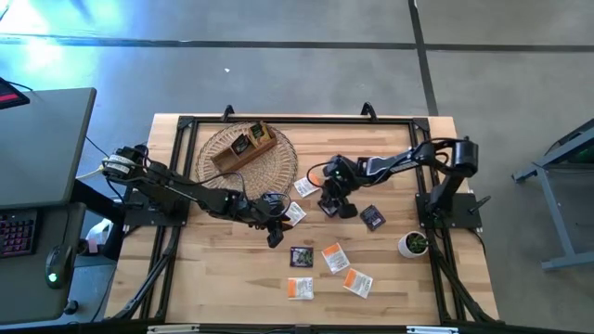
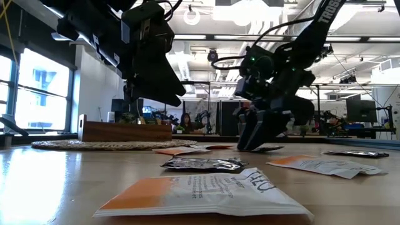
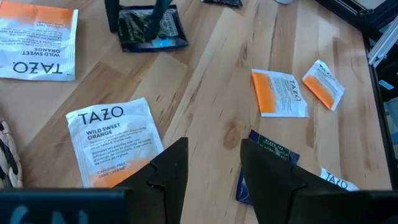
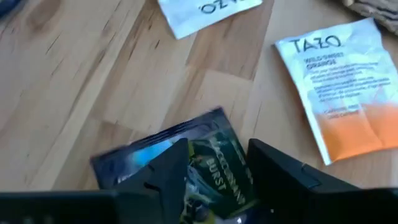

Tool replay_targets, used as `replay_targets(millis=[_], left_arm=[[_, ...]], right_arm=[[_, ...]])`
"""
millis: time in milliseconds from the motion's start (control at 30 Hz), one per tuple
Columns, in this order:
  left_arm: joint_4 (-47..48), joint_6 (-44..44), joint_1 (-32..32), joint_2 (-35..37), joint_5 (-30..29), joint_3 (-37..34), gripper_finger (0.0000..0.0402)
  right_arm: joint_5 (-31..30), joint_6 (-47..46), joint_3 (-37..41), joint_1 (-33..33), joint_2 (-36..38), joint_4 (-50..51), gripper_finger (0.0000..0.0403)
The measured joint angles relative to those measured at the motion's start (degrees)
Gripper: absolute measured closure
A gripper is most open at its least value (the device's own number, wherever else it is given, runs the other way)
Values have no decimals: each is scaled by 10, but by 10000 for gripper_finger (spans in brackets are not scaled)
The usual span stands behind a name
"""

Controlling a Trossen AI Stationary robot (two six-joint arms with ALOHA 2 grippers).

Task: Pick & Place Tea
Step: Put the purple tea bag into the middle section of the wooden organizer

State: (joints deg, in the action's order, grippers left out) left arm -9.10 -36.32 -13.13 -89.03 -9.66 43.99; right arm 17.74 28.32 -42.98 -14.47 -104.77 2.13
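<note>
Several tea sachets lie flat on the wooden table [image 1: 213,278]: white-and-orange ones [image 1: 334,257] [image 3: 115,143] and dark ones [image 1: 373,217]. My right gripper [image 4: 214,149] points steeply down at mid-table [image 1: 334,206], open. Its fingers stand over a dark sachet [image 4: 205,168], which lies flat on the wood and also shows in the left wrist view [image 3: 152,34]. My left gripper [image 3: 214,162] hangs open above the table left of it [image 1: 275,232], with nothing between its fingers, over a white-and-orange sachet and beside a dark blue one [image 3: 270,152]. My right gripper comes at the dark sachet from above, one finger near each side of it [image 3: 134,37]. The low view shows the fingertips [image 2: 250,145] down near the tabletop. Whether they touch the sachet, I cannot tell.
A brown wooden divided box [image 1: 243,146] sits on a round woven mat [image 1: 278,153] at the far left. A small white pot with a plant [image 1: 415,244] stands at the right. A black frame [image 1: 176,186] runs along the table's edges.
</note>
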Motion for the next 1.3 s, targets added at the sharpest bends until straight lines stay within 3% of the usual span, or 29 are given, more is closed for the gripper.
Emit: replay_targets(millis=[433,667,833,967,1100,1300], left_arm=[[-2,0,0,0,2,0,257],[-47,0,0,0,-87,0,257],[-47,-2,0,0,-108,0,257],[-48,-51,1,0,-147,0,257],[-53,-5,0,-6,-170,0,257],[-92,-21,9,-30,-163,1,257]], right_arm=[[-33,-36,9,17,26,-50,396],[-125,-32,10,65,79,-125,390],[-203,-12,10,110,78,-136,396],[-255,-9,9,139,79,-159,386],[-263,-11,9,158,79,-203,392],[-255,-37,8,177,80,-267,397]])
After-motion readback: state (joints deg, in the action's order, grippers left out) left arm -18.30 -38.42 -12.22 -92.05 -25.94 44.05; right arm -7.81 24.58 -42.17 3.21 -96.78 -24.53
